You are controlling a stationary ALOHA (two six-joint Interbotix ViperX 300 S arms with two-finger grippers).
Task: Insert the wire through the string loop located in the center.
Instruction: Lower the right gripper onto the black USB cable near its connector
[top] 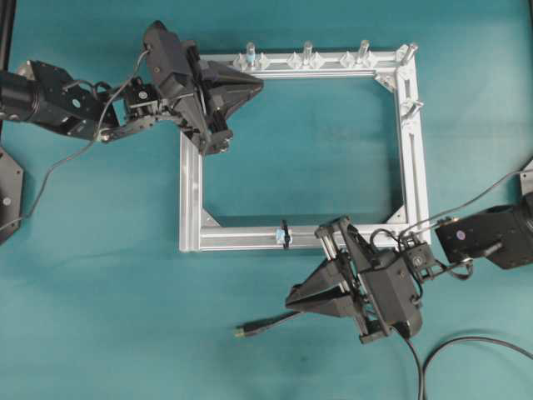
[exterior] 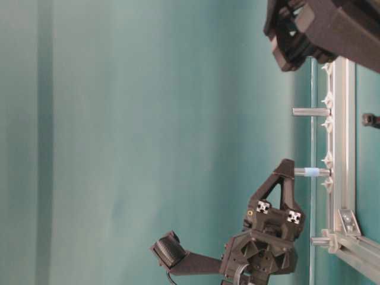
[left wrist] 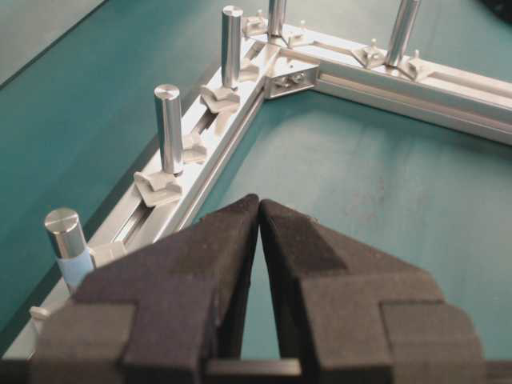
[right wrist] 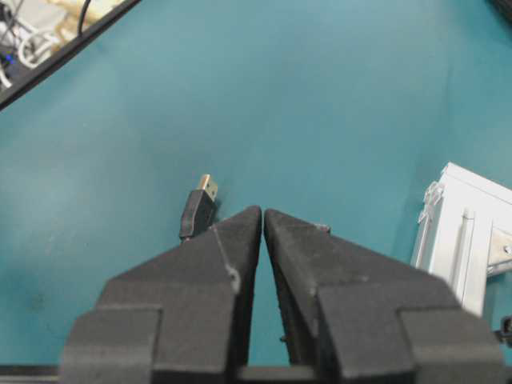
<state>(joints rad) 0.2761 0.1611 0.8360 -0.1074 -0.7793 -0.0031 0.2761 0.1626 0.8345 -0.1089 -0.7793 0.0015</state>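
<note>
Wire lies flat on the teal table, outside the silver frame and on the near side of its bottom bar, with its metal-tipped plug at the free end and the cable running off under the right gripper. The right wrist view shows the plug just ahead of that gripper's tips and a little to their left, its long axis slanting roughly along the direction the gripper points. The right gripper's jaws are pressed tip to tip and hold nothing. The left gripper hovers over the frame's far left corner, well apart from the wire, its jaws likewise together and empty, with the upright posts ahead of it. The string loop sits on the bottom bar, around the middle of its length, with a pale blue mark just beside it; it lies between the plug and the frame's interior. The right arm is plainly the nearer one to both plug and loop, so picking up the plug probably falls to it, and its jaws would need to part first.
</note>
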